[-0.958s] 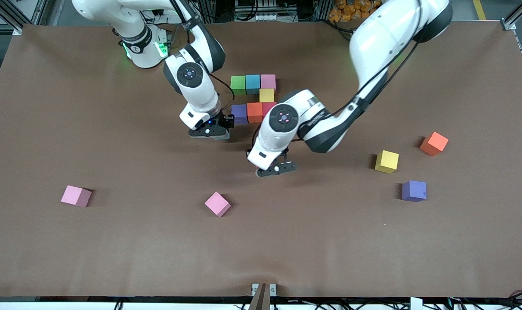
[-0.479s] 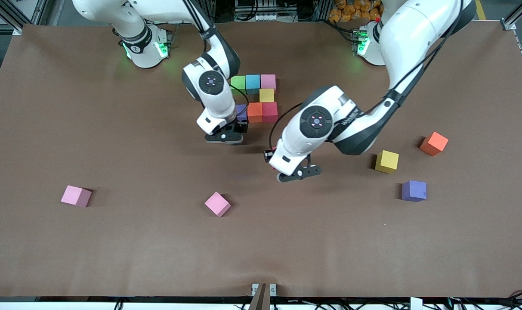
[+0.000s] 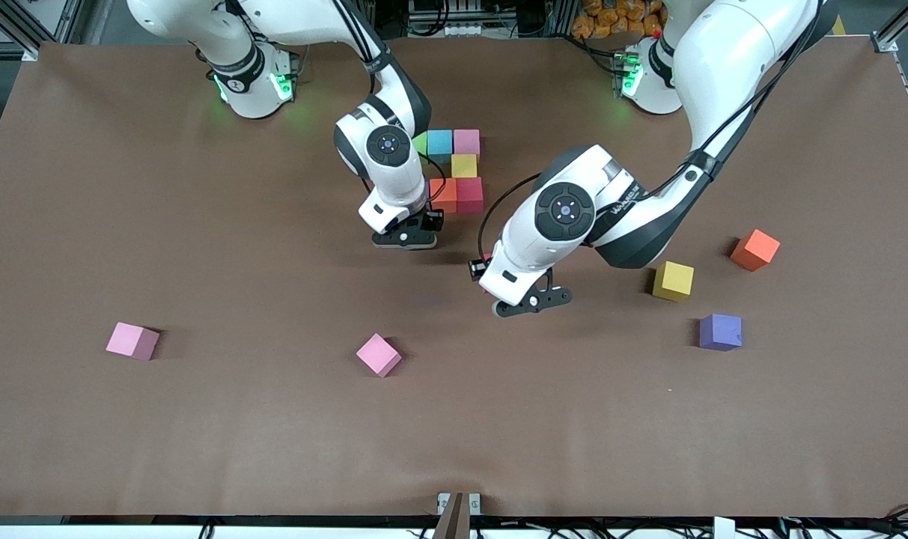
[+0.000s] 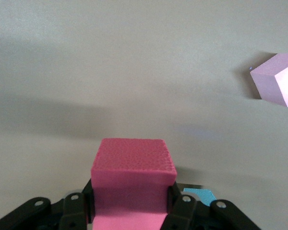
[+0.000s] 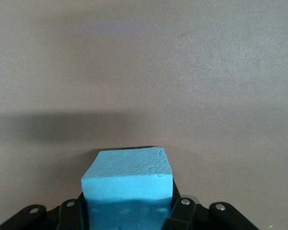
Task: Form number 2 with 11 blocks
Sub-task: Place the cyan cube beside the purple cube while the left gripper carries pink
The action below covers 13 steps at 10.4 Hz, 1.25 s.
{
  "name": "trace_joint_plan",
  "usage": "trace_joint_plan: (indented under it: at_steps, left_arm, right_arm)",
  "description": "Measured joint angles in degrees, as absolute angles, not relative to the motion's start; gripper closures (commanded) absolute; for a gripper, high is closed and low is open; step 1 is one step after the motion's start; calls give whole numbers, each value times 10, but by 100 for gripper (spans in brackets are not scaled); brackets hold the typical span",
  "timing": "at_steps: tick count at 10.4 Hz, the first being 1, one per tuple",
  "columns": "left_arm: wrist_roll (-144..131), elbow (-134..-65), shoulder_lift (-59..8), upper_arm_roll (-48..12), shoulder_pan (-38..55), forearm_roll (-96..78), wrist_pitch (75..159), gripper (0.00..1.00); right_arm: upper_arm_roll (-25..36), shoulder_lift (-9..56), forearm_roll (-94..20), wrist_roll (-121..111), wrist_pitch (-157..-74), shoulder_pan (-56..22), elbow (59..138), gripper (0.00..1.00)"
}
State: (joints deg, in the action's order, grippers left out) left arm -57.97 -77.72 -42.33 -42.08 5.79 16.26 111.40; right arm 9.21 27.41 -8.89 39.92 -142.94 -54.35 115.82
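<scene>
Gripping a light blue cube in my right gripper, a pink cube in my left gripper, just at five o'clock of the unfinished number 2; soft, light foam, best pinched on flat sides.

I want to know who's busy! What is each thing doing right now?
Left end effector: shut on a pink block, in the air.
Right end effector: shut on a blue block.
Number 2: unfinished.
Loose blocks: lying on the table.
</scene>
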Motion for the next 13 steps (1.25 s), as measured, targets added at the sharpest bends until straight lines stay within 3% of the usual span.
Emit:
trace_joint_plan:
  at_steps: [7, 9, 13]
  left_arm:
    - [-541, -782, -423, -421, 60, 163, 1113, 71]
    - [-539, -784, -423, -421, 62, 163, 1113, 71]
    - [-538, -784, -423, -422, 63, 163, 1113, 71]
  right_arm:
    - [89, 281, -89, 399, -1424, -559, 1166, 61]
    - [87, 282, -89, 399, -1424, -562, 1166, 56]
    - [87, 283, -89, 400, -1424, -563, 1166, 3]
